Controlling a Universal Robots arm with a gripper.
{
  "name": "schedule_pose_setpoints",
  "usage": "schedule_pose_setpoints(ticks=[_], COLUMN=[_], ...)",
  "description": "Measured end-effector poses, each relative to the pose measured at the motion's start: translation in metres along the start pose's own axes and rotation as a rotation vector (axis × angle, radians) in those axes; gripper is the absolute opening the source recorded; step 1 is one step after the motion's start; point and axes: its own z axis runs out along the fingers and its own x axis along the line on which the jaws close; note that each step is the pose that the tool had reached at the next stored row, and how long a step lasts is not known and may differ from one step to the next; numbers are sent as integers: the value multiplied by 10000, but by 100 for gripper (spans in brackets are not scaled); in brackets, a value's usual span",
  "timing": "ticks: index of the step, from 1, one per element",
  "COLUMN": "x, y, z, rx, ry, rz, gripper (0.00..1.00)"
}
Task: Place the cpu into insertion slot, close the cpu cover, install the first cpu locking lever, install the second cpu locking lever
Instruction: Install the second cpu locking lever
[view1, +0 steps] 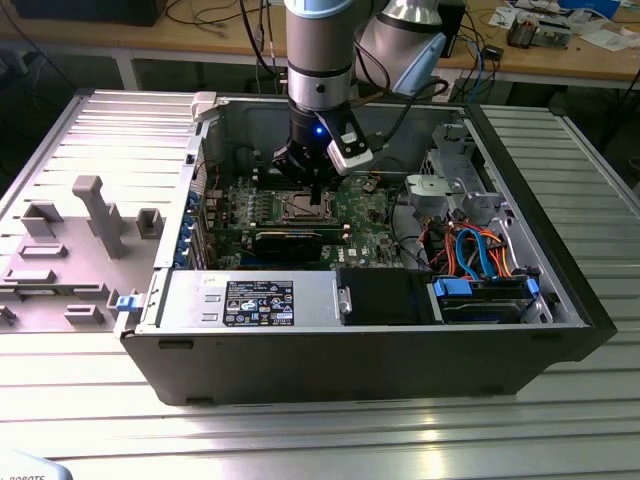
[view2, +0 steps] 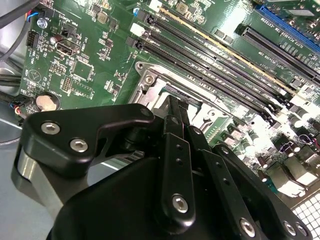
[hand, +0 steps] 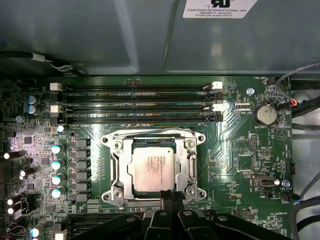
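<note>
While I hung over the open grey computer case (view1: 360, 340) on the ribbed metal tabletop (view1: 300, 430), my black, link-jointed end effector (hand: 168, 199) pointed straight down at the green motherboard (hand: 235, 165), its tips meeting at the edge of the socket next to one of the two banks of long black memory slots (hand: 135, 105). In both wrist views the black fingers (view2: 176, 120) ran side by side with almost no gap, pressed together, and I could see nothing pinched between them.

The small flat square cpu with its silver-grey metal top (hand: 150, 167) already lay in the insertion slot (hand: 118, 172), the small square socket with the silvery rim, flat and square to that rim. Judged from the first wrist view, the thin silvery cpu cover (hand: 181, 165) framed the chip and seemed to lie down around it, though I could not be sure it was fully seated. Whether either locking lever was hooked I could not tell; no lever stood out clearly from the metalwork.

The relation that mattered was this: the cpu lay just beyond my fingertips, towards the other bank of memory slots, with my tips at the rim on its opposite side, touching it or nearly so. Being square, the chip offered no long axis; the socket's sides ran parallel to the memory slots.
</note>
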Motion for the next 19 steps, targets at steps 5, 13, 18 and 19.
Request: schedule_pose_setpoints(ticks=[5,13,18,19], x=[0,0,-1,-2], y=[-1,-4,-29,-49], z=[0,-4,-22,-25], rx=[0,3,5,3], ry=[0,135,370,385], rz=[0,2,5,5], gripper=[11,11,11,11])
